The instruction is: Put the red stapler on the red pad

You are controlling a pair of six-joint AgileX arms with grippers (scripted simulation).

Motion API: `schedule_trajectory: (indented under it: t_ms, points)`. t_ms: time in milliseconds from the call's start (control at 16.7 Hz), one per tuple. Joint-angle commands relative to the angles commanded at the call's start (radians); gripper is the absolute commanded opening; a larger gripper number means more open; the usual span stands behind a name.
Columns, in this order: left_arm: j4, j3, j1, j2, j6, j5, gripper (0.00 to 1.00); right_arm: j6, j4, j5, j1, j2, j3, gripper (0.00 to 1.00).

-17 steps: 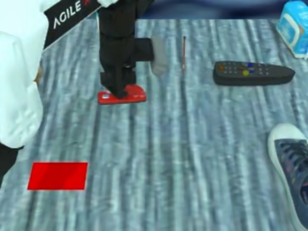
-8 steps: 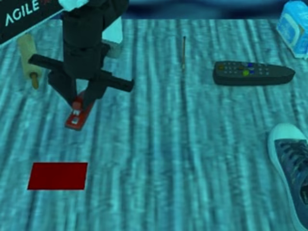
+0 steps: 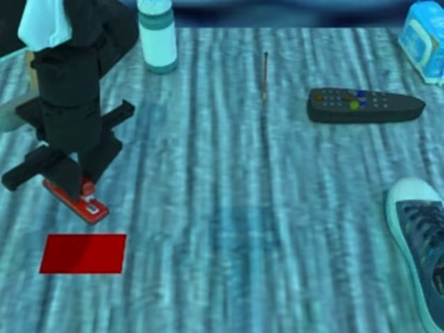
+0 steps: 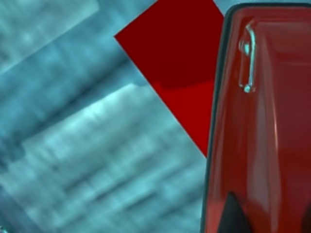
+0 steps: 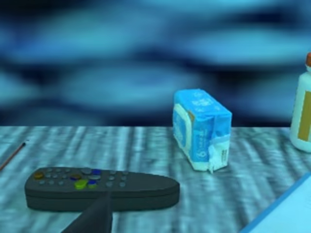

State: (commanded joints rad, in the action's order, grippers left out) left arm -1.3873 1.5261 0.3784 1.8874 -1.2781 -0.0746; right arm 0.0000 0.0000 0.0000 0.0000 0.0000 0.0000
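The red stapler [image 3: 88,207] hangs slanted in my left gripper [image 3: 75,184], which is shut on it at the table's left side. It fills one side of the left wrist view as a glossy red body [image 4: 265,121] with a dark fingertip [image 4: 233,216] against it. The red pad [image 3: 83,253] lies flat near the front left, just in front of the stapler, whose tip sits close to the pad's far edge. In the left wrist view the red pad [image 4: 177,63] lies beyond the stapler and is partly covered by it. My right gripper [image 5: 96,219] is parked off the top view.
A black remote [image 3: 364,105] lies at the back right, with a blue tissue pack [image 3: 424,40] in the corner behind it. A sneaker [image 3: 423,239] sits at the right edge. A white bottle [image 3: 158,38] and a thin stick [image 3: 264,76] stand at the back.
My left gripper has carried the stapler leftward and toward the front, turning it as it went. The stapler now hangs just behind the red pad.
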Motion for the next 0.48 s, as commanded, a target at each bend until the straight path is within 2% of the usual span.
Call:
schedule_trajectory:
  t_ms: [240,480]
  points:
    - [0.104,-0.150,-0.032,-0.127,-0.368,0.039,0.00,0.000,0.000,0.000,0.000,0.000,0.000,1.00]
    - [0.187,-0.243,-0.055,-0.218,-0.569,0.071,0.00,0.000,0.000,0.000,0.000,0.000,0.000,1.00]
